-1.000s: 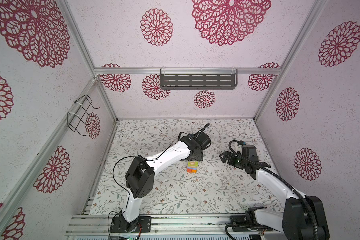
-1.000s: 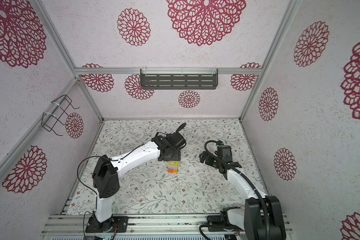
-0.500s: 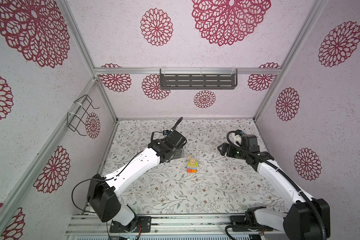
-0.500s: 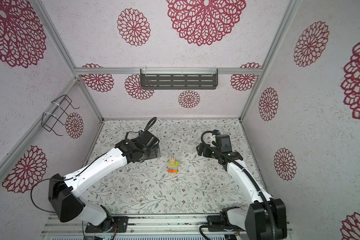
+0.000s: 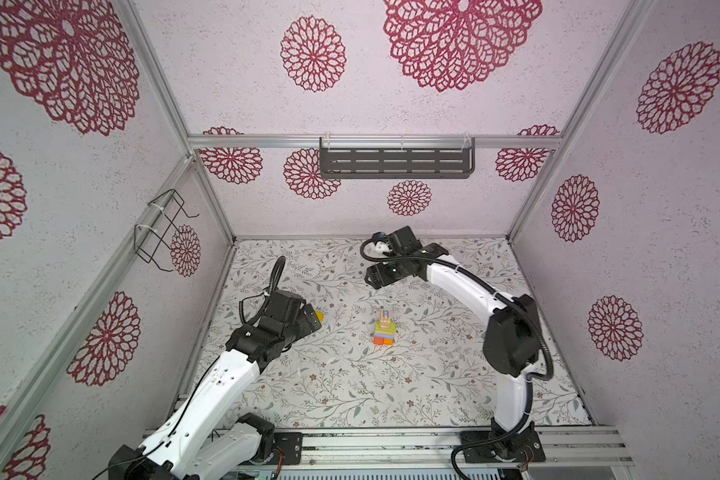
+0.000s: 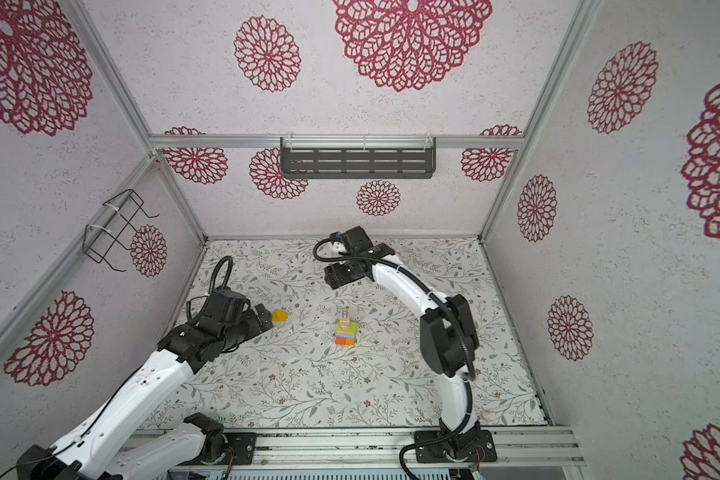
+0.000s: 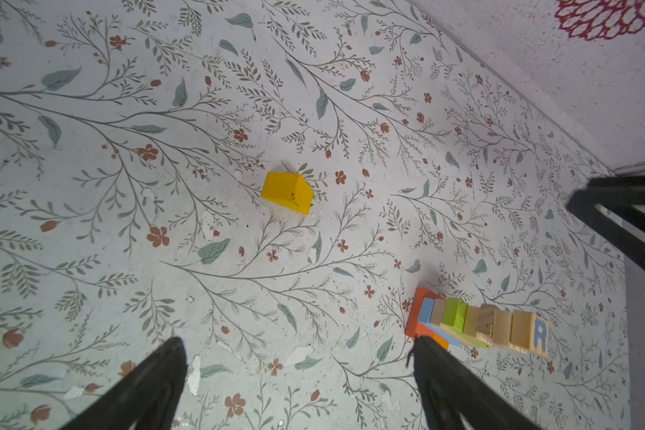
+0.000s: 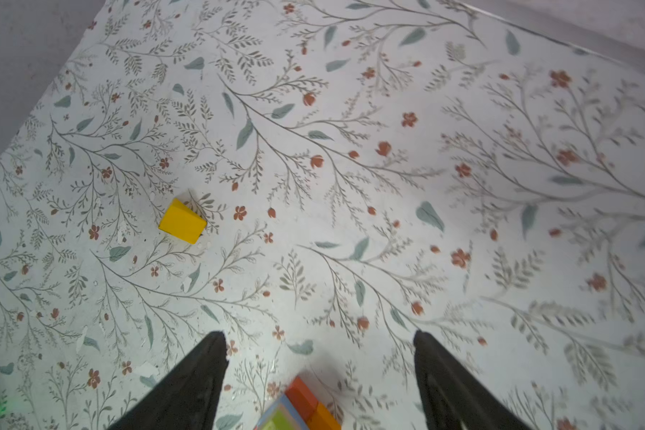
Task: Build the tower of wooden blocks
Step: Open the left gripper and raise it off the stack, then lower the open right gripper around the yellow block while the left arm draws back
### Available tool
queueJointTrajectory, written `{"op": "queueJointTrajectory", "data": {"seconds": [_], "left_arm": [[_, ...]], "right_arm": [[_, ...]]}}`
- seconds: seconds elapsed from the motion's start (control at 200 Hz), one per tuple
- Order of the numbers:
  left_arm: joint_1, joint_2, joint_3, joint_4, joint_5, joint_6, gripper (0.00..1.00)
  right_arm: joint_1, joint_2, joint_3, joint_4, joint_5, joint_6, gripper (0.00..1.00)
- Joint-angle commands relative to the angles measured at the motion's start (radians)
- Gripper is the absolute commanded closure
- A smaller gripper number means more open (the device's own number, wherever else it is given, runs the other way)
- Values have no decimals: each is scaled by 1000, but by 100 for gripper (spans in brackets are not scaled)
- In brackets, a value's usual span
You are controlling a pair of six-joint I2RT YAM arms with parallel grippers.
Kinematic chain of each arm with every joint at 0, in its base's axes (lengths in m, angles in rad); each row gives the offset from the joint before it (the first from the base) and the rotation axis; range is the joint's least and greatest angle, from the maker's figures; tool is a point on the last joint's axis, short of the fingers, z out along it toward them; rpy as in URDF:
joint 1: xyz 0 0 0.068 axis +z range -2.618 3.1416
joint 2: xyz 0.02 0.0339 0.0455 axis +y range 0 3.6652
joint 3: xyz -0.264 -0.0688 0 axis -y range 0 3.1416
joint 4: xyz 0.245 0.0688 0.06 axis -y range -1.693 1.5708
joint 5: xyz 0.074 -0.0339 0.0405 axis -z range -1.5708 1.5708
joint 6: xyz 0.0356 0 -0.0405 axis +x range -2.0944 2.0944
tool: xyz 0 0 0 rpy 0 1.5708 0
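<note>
The left gripper (image 7: 296, 340) hung wide open and empty; the yellow roof piece (image 7: 287, 191) lay on the bench (image 7: 127, 186) just ahead of its jaws, untouched; the tower (image 7: 481, 324) stood upright off to its side; the right gripper (image 8: 318, 335), jaws apart and empty, hovered above the bench beyond the tower.

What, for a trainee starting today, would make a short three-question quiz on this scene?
1. True or false: the yellow roof-shaped wood block already tops the narrow multicolour block tower.
2. Which blue letter shows on the tower's topmost natural-wood cube? A) R B) K C) M
3. Fill in: the tower's base pairs a red-orange brick with an ____ one.
Key: 1 false, it lies apart on the floral tabletop; 2 A; 3 orange.
</note>
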Motion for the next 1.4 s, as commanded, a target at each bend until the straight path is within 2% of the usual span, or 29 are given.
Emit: {"op": "queueJointTrajectory", "data": {"seconds": [0.0, 0.135, 0.475, 0.6, 0.856, 1.391], "left_arm": [[4, -63, -40, 64, 44, 1, 2], [6, -148, -76, 55, 30, 19, 3], [9, -339, -106, 17, 23, 7, 3], [11, -344, -89, -19, 4, 19, 3], [11, -363, -112, -26, 4, -3, 3], [12, -343, -127, -26, 5, -23, 3]], "right_arm": [[59, 112, 198, -137, -5, -117, 21], [115, 209, 291, -101, -18, -170, 20], [195, 330, 315, 56, -121, -191, 18], [228, 361, 321, 72, -98, -221, 14], [251, 390, 320, 110, -103, -227, 14], [283, 457, 323, 181, -25, -203, 23]]}}
